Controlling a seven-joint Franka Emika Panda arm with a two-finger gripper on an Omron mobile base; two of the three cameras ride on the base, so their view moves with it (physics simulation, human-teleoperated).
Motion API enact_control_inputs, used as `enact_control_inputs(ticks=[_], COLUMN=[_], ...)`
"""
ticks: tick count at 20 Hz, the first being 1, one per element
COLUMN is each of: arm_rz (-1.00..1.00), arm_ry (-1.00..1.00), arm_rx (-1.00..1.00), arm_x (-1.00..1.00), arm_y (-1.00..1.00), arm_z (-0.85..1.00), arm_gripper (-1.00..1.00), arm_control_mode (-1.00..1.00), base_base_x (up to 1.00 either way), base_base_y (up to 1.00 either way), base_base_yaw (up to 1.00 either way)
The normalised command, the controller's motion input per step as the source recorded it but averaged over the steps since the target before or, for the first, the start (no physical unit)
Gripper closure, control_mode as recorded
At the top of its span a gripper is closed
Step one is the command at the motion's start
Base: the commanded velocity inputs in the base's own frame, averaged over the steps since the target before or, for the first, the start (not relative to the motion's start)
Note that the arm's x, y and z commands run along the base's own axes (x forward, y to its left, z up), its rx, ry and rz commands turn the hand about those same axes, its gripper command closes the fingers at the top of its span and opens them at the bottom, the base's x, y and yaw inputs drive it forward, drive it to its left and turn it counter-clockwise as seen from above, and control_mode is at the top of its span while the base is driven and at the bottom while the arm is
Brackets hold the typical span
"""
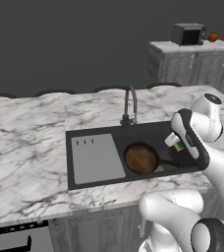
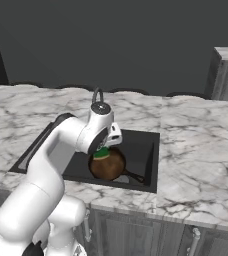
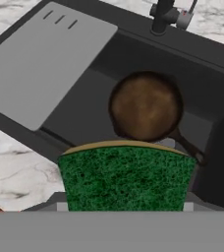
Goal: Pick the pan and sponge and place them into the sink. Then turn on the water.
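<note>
A broad counter (image 1: 30, 147) of white marble veined in grey is seen carrying a large black rectangular sink (image 1: 79, 135), recessed into the stone, with a flat grey drainboard panel (image 1: 97, 158) marked by three short ribs laid along its left part and a deep basin to the right of that panel. A dark curved gooseneck faucet (image 1: 129, 106) is mounted at the sink's far rim, behind the basin. The white robot arm (image 2: 51, 160) with dark joints is bent over the basin. The round, shallow pan (image 1: 141, 158), its brown interior ringed by a dark rim, is shown lying flat on the basin floor, its slim dark handle pointed toward the right wall of the sink. Above the pan and clear of it, the small rectangular sponge (image 3: 126, 177) is clamped in the gripper (image 1: 178, 144), the coarse green scouring face turned toward the hand camera and a thin yellow layer showing along its upper edge. In the right base view the sponge's green face is glimpsed just over the pan's far-left rim.
</note>
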Motion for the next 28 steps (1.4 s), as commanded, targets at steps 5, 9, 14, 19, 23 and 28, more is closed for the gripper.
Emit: enact_control_inputs(ticks=[5, 9, 14, 19, 23, 28], arm_rz=[0.00, 0.04, 0.06, 0.06, 0.04, 0.05], arm_ry=[-0.01, -0.05, -0.09, -0.08, -0.05, -0.01], arm_rx=[-0.01, 0.01, 0.01, -0.02, -0.02, -0.02], arm_x=[0.16, 0.11, 0.08, 0.18, 0.24, 0.28], arm_y=[0.04, 0.01, 0.01, 0.05, 0.06, 0.03], arm_z=[-0.19, -0.21, -0.21, -0.23, -0.22, -0.20], arm_gripper=[1.00, 1.00, 1.00, 1.00, 1.00, 1.00], arm_control_mode=[-1.00, -1.00, -1.00, -1.00, -1.00, -1.00], base_base_x=[0.00, 0.00, 0.00, 0.00, 0.00, 0.00], base_base_y=[0.00, 0.00, 0.00, 0.00, 0.00, 0.00], base_base_yaw=[0.00, 0.00, 0.00, 0.00, 0.00, 0.00])
